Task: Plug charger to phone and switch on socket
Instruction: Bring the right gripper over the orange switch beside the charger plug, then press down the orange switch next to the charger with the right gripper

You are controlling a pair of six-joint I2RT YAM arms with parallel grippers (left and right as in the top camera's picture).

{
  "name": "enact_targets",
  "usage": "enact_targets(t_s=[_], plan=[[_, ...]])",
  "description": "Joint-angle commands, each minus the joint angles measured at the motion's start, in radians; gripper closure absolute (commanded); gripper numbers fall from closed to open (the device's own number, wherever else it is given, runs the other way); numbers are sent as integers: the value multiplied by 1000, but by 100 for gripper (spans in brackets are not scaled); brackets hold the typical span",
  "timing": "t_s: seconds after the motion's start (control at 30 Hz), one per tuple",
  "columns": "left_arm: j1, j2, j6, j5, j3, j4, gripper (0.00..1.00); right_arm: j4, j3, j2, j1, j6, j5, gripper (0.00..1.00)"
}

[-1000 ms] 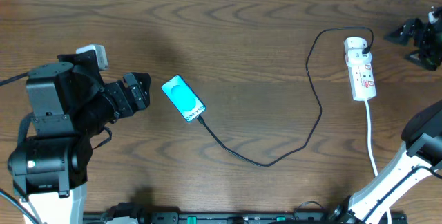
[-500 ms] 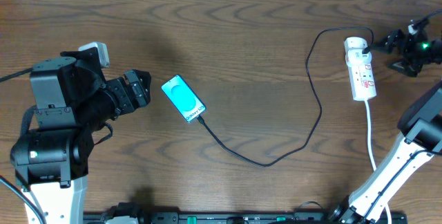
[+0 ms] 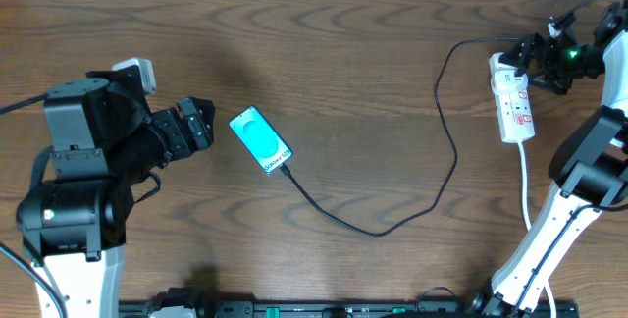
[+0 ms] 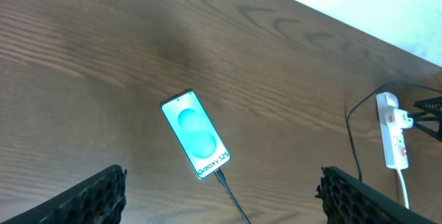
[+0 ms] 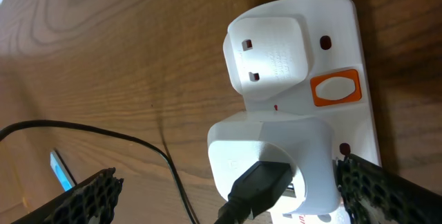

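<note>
The phone [image 3: 260, 139] [image 4: 195, 134] lies face up left of centre, its teal screen lit. The charger [image 3: 392, 228] [image 4: 231, 196], a thin black cable, has its connector tip [image 4: 219, 175] at the phone's lower edge. From there it curves right and up to the socket [image 3: 513, 97] [image 4: 394, 131] [image 5: 304, 16]. Its black plug [image 5: 259, 182] sits in a white adapter [image 5: 290, 148] beside an orange switch [image 5: 336, 89]. My left gripper [image 3: 208, 127] [image 4: 222, 182] is open and holds nothing, just left of the phone. My right gripper [image 3: 531, 64] [image 5: 228, 186] hovers open at the socket's adapter end, holding nothing.
The socket's white cord [image 3: 527, 200] runs toward the front edge beside my right arm's white links [image 3: 549, 239]. My left arm's black base [image 3: 69, 210] fills the left side. A black rail [image 3: 294, 310] lines the front edge. A second white plug [image 5: 269, 51] sits on the socket.
My right gripper has swung left from the far right edge to the top of the socket. The left arm, phone and cable have hardly moved.
</note>
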Motion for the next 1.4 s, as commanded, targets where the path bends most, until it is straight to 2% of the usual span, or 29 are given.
enact_targets(t_s=[0.0,0.23,0.4,1.37], plan=[[-1,15,2,-14,19,1,11,0,10,16,4,-2,-23,1],[-1,41,2,-14,18,1,10,-9,10,16,3,13,10,1],[-1,57,2,-13,18,1,10,-25,10,16,3,76,70,1],[-1,58,2,-13,18,1,10,-34,-28,16,10,76,88,1]])
